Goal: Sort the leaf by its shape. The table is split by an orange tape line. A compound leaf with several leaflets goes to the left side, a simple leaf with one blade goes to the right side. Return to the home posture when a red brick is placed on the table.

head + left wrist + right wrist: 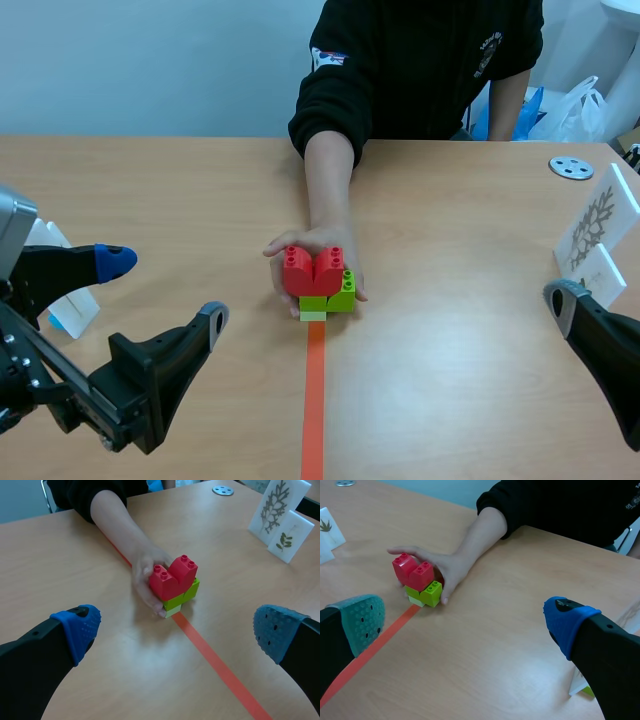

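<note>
A person's hand [318,243] holds the red brick [312,270] at the end of the tape line [314,400], leaf cards [598,225] stand at both sides, left gripper [165,290] and right gripper [465,622] spread empty, so only homing seems left

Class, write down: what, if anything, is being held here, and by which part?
Neither the left gripper nor the right gripper holds anything; both are open. The person's hand grips the brick stack from behind, fingers around its sides.

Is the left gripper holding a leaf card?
No, the left gripper is open and holds nothing.
</note>
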`<state>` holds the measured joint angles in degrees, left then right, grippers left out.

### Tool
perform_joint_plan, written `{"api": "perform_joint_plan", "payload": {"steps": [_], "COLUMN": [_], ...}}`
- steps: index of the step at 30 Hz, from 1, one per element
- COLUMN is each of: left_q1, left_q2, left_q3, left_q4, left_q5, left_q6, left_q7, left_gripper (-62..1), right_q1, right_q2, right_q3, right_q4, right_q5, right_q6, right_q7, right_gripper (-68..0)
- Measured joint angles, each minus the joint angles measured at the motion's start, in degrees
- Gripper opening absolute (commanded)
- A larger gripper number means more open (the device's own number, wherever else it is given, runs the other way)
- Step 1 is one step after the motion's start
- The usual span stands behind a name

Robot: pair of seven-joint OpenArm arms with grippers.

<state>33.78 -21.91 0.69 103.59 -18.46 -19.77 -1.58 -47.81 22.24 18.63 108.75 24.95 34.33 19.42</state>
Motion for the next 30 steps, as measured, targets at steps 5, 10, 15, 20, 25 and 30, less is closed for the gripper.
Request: {"api": "perform_joint_plan", "payload": {"steps": [5,10,15,20,25,30], "left_q1": [0.02,0.02,0.02,0.02,0.02,0.02], "left_q2": [0.0,0.0,0.0,0.0,0.0,0.0], "left_q3": [0.0,0.0,0.0,0.0,0.0,0.0], "left_q4": [0.0,0.0,0.0,0.0,0.0,0.0], "left_q5": [0.0,0.0,0.02,0.02,0.02,0.02], "left_q6": [0.0,0.0,0.0,0.0,0.0,-0.02], "left_q7": [-0.04,-0.61,-0.83,-0.83,-1.7,-3.39], "left_gripper": [1.4,1.4,1.4,1.4,1.4,1.4], "right_q1": [0.0,0.0,0.0,0.0,0.0,0.0], "right_q2": [0.0,0.0,0.0,0.0,0.0,0.0], "right_q3": [0.0,0.0,0.0,0.0,0.0,0.0], "right_q4": [0.0,0.0,0.0,0.0,0.0,0.0], "right_q5": [0.0,0.0,0.0,0.0,0.0,0.0], "right_q6": [-0.02,-0.02,-0.02,-0.02,-0.02,-0.02], "right_q7": [0.0,0.0,0.0,0.0,0.0,0.0], "right_gripper": [0.4,0.4,0.4,0.4,0.4,0.4]}}
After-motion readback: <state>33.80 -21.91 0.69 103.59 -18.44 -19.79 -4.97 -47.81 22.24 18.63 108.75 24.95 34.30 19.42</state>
